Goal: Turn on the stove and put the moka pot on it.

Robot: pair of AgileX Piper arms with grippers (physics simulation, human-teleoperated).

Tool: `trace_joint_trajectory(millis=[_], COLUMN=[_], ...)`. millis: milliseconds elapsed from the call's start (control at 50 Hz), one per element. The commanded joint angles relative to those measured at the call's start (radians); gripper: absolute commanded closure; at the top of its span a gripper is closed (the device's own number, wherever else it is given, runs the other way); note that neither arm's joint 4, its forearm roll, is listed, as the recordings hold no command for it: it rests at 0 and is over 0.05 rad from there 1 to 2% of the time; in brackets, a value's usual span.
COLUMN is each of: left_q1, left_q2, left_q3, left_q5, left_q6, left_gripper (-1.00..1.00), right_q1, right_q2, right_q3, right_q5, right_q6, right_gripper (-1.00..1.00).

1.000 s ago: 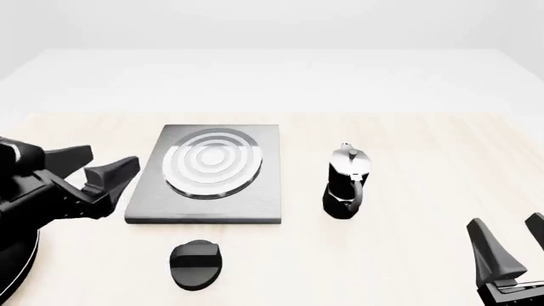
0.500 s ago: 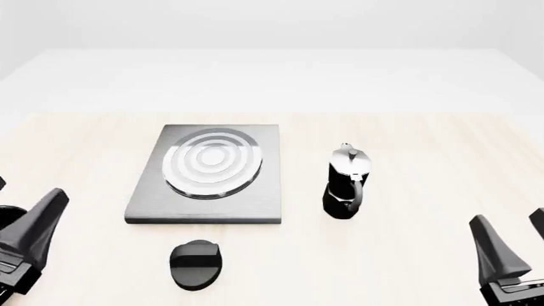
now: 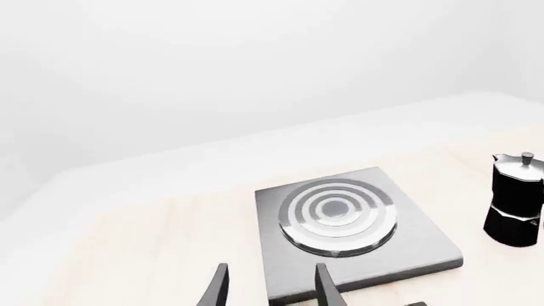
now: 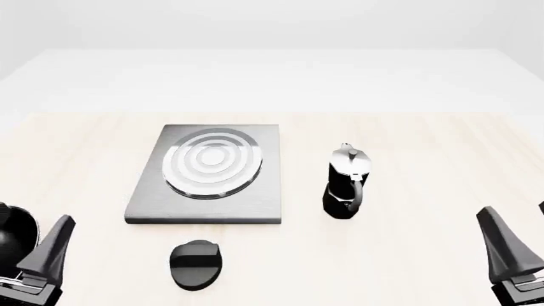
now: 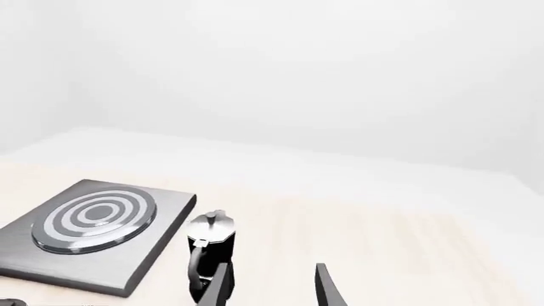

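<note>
The stove [image 4: 213, 171], a flat grey slab with silver burner rings, lies left of centre on the table. Its black oval knob [image 4: 196, 264] sits apart, just in front of the slab. The moka pot [image 4: 346, 183] stands upright to the right of the stove, black with a silver lid. My left gripper [image 3: 270, 290] is open and empty near the table's front left corner, one of its fingers [image 4: 53, 247] showing there. My right gripper [image 4: 522, 239] is open and empty at the front right, well back from the moka pot [image 5: 211, 245].
Both wrist views look over the stove [image 3: 340, 220] and the light wooden table [image 4: 425, 140] toward a plain white background. The moka pot [image 3: 514, 201] also shows in the left wrist view.
My left gripper has pulled back from beside the stove's left edge to the front left corner. The right gripper has shifted slightly right and up. Stove, knob and pot have not moved.
</note>
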State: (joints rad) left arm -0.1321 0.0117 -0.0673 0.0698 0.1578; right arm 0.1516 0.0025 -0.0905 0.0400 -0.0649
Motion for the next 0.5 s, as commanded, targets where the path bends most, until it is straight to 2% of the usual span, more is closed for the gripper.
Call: trace_joint_trajectory(millis=[20,60,100,160,200,340,460,500], left_q1=[0.028,0.03,0.028,0.034,0.036,0.046,0.046,0.048], left_q2=[-0.012,-0.012,-0.012,-0.012,-0.012,-0.012,-0.012,-0.012], left_q3=[0.067,0.066,0.067,0.067,0.067,0.067,0.067,0.067], left_q5=[-0.029,-0.027,-0.021,-0.005,-0.004,0.006,0.019,0.021], left_q6=[0.01,0.016,0.012,0.005,0.006,0.001,-0.001,0.0], left_gripper=[-1.0,-1.0,-1.0,-1.0,-1.0,-1.0,-1.0,-1.0], right_q1=[0.062,0.087,0.115,0.141,0.155,0.159,0.191,0.207], right_q2=[0.021,0.058,0.118,0.168,0.187,0.331,0.45,0.474], right_q3=[-0.071,-0.085,-0.092,-0.12,-0.135,-0.194,-0.234,-0.245], right_q5=[0.058,0.047,0.022,0.013,0.014,-0.011,-0.04,-0.045], right_q6=[-0.037,-0.02,-0.053,-0.027,0.01,0.036,0.047,0.066], right_gripper=[-1.0,-1.0,-1.0,-1.0,-1.0,-1.0,-1.0,-1.0])
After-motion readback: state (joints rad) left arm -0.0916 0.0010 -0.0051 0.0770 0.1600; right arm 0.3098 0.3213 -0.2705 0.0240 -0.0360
